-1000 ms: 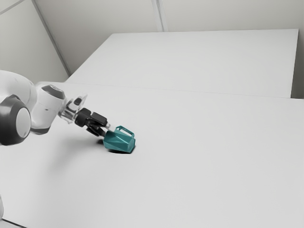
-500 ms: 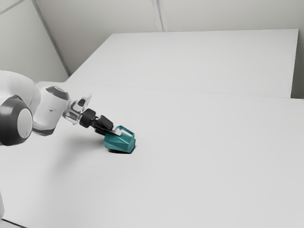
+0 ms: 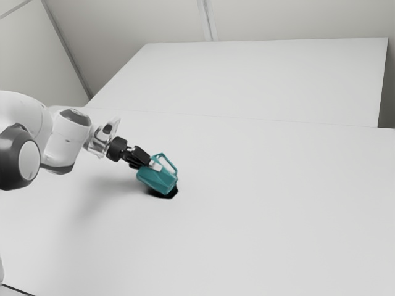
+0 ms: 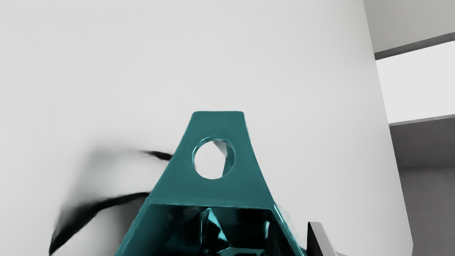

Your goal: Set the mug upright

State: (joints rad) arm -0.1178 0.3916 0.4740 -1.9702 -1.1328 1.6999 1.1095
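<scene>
While the smooth, matte white table (image 3: 265,228) stretches across the foreground, a teal, faceted mug (image 3: 157,180) tilts above its own dark shadow (image 3: 165,193) towards the exterior view's left, mouth facing the hand's camera and handle (image 3: 173,163) raised. The black two-finger gripper (image 3: 154,165) is at the mug, beside its handle; whether it grips it, I cannot tell. Farther back, a thin seam (image 3: 247,118) crosses the white, and past it lies a broad pale panel (image 3: 259,77). Behind rise light grey walls (image 3: 123,24), one carrying a narrow vertical strip (image 3: 208,21).
</scene>
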